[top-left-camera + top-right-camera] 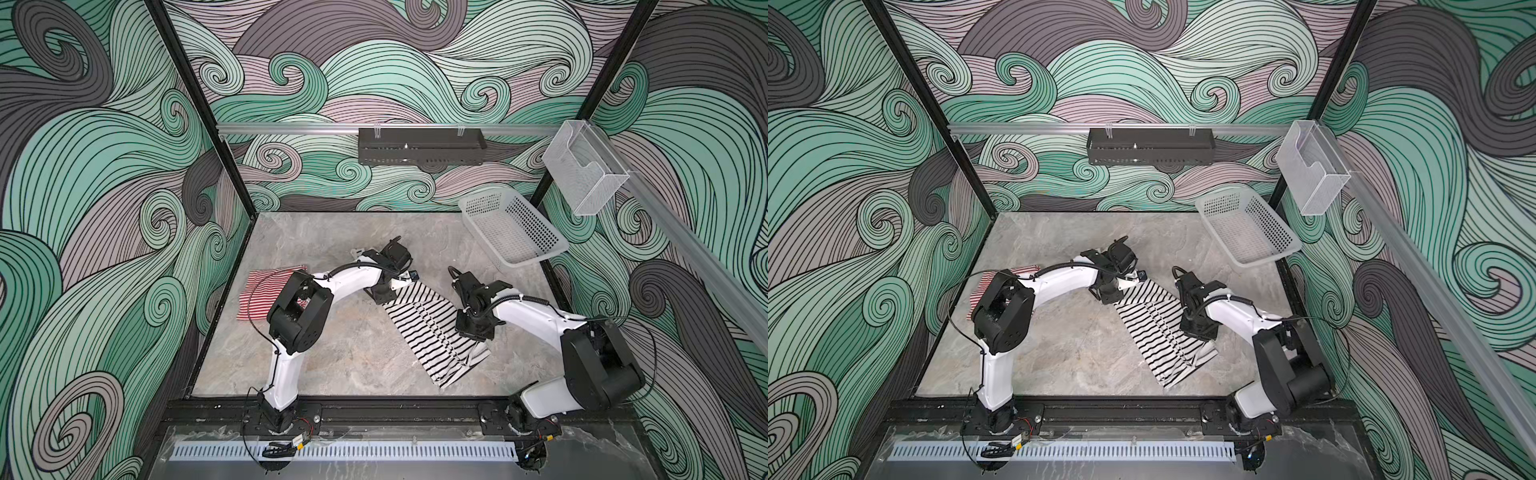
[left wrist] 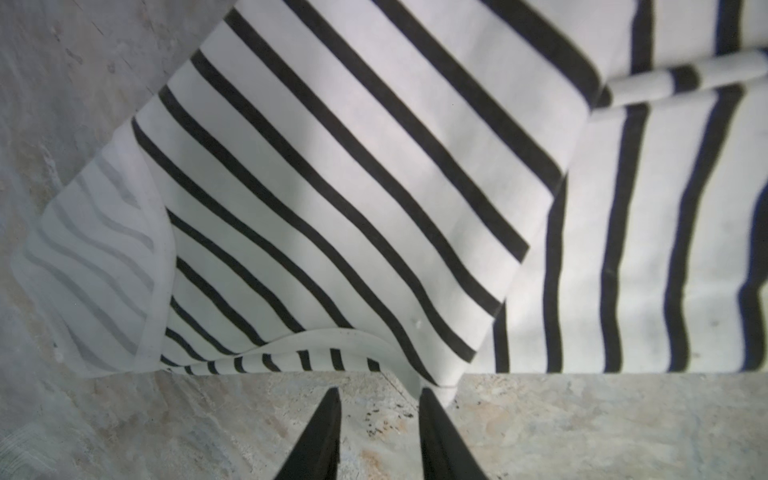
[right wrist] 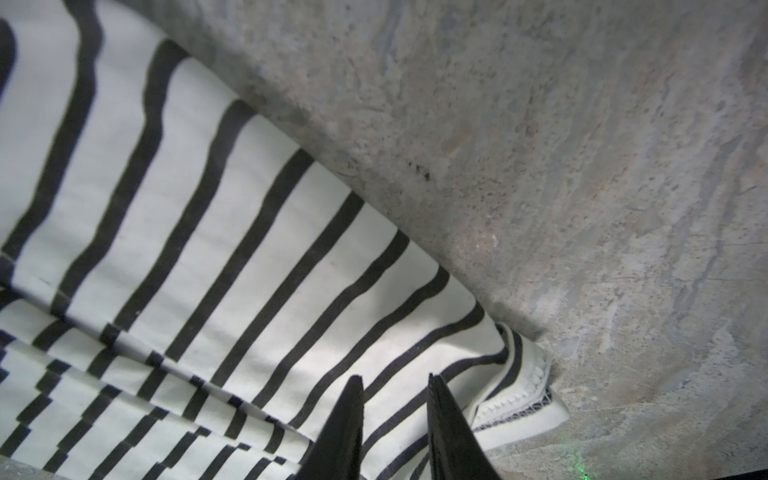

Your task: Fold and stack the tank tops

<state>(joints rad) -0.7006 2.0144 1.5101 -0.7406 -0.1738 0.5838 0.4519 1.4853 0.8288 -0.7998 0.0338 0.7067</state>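
Note:
The black-striped tank top (image 1: 432, 328) (image 1: 1158, 328) lies folded in a long diagonal band right of the table's middle. My left gripper (image 1: 406, 284) (image 2: 380, 395) sits at its far end, open, with bare table between the fingers and a cloth corner (image 2: 432, 386) touching one fingertip. My right gripper (image 1: 473, 334) (image 3: 395, 382) points down onto the near right edge of the same top (image 3: 208, 249), fingers apart over the cloth near its hem. The red-striped tank top (image 1: 266, 286) (image 1: 978, 297) lies folded at the far left, partly hidden by the left arm.
A white perforated basket (image 1: 486, 203) (image 1: 1221, 205) leans at the back right corner. A black tray (image 1: 422, 145) hangs on the rear rail and a clear holder (image 1: 586, 166) on the right rail. Patterned walls close in the table's sides.

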